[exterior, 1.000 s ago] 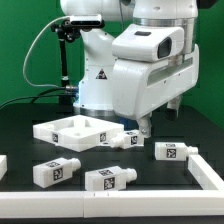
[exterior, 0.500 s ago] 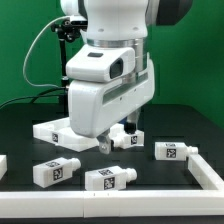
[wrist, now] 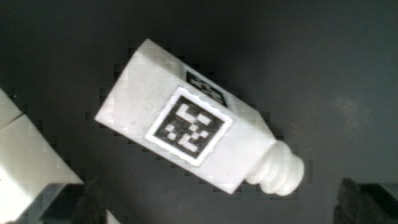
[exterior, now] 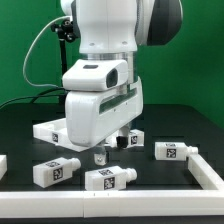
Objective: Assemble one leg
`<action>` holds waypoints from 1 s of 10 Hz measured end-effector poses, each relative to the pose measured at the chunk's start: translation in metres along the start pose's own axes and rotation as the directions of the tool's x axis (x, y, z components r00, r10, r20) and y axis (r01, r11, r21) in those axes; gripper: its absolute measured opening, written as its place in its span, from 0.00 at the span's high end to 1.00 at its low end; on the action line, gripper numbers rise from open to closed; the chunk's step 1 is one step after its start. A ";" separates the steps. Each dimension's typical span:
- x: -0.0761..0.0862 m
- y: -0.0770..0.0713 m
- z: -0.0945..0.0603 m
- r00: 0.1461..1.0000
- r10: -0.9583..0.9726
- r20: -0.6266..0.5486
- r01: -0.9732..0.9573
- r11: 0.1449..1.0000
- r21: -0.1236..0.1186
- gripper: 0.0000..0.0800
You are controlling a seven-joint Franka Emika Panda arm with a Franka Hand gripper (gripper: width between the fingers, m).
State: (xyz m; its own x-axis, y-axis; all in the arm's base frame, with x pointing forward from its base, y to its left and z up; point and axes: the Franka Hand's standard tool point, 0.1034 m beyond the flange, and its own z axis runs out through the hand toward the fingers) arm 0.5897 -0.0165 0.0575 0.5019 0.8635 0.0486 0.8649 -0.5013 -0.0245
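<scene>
The claw (wrist: 214,198) gapes wide over a leg (wrist: 187,115) lying on the table (wrist: 320,60), fingers clear of it.

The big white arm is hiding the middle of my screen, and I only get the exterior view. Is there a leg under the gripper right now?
Observer: Yes. The wrist view shows one leg lying flat on the black table, below the gripper.
Operator: Is the gripper holding it?
Observer: No. The fingers are spread open, one on each side, and neither seems to touch the leg.
Operator: Where is its round end?
Observer: The stub is the end of the leg closest to the fingers.
</scene>
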 end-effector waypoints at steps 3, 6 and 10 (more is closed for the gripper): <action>-0.006 -0.008 0.022 0.996 -0.085 -0.013 0.084 0.994 -0.076 0.19; -0.003 0.006 0.032 0.992 -0.121 -0.035 0.115 0.984 -0.132 0.19; -0.016 0.011 0.037 0.990 -0.135 -0.029 0.130 0.984 -0.123 0.30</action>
State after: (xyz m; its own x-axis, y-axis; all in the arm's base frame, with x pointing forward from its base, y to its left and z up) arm 0.5910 -0.0340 0.0192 0.3806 0.9213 0.0800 0.9158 -0.3875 0.1054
